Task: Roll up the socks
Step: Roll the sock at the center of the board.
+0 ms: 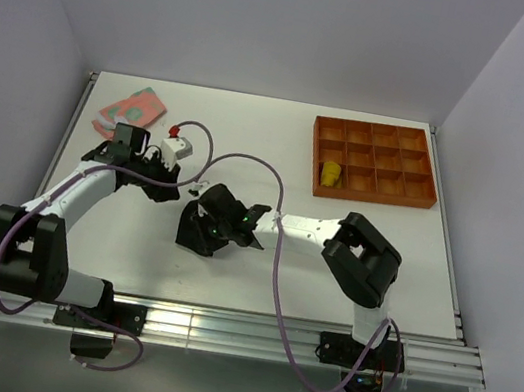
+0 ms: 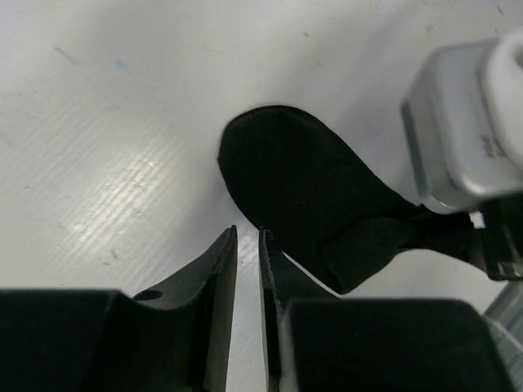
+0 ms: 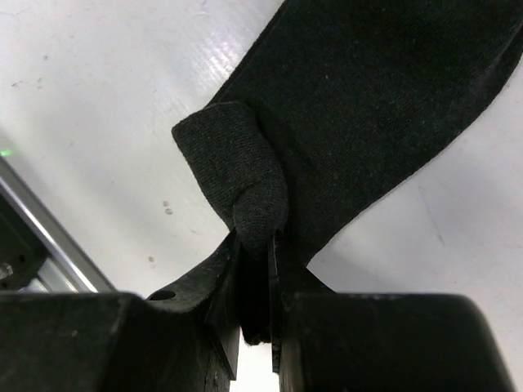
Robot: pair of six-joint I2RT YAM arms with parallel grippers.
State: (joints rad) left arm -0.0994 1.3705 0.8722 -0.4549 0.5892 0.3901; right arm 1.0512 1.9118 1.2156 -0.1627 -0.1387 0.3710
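Overhead, a white table (image 1: 253, 134) sits inside pale walls, with two black-and-white robot arms reaching in from its near edge. They meet around the middle of the table, a little left of centre, over the black sock (image 1: 194, 235).

From the right wrist camera, the right gripper (image 3: 255, 241) is clamped on a bunched fold of the black sock's edge, and dark knit fabric fills the slot between its fingers. The rest of the sock spreads flat on the table, running away from the fingers toward the upper right of that view.

From the left wrist camera, the left gripper (image 2: 247, 237) has its jaws slightly parted. A thin strip of white table shows between them and they grasp nothing. The rounded end of the black sock lies flat just ahead of the fingertips. Whether the right-hand finger touches the fabric cannot be told. Farther right in that view the sock narrows and passes under a silver-grey housing (image 2: 458, 122).

The pink sock with green patches (image 1: 133, 107) lies near the far left corner of the table, apart from both arms. An orange tray (image 1: 373, 199) with square compartments sits at the far right. The mustard-yellow sock (image 1: 330, 174) is bundled small in its leftmost compartment, in the row nearest the arms.
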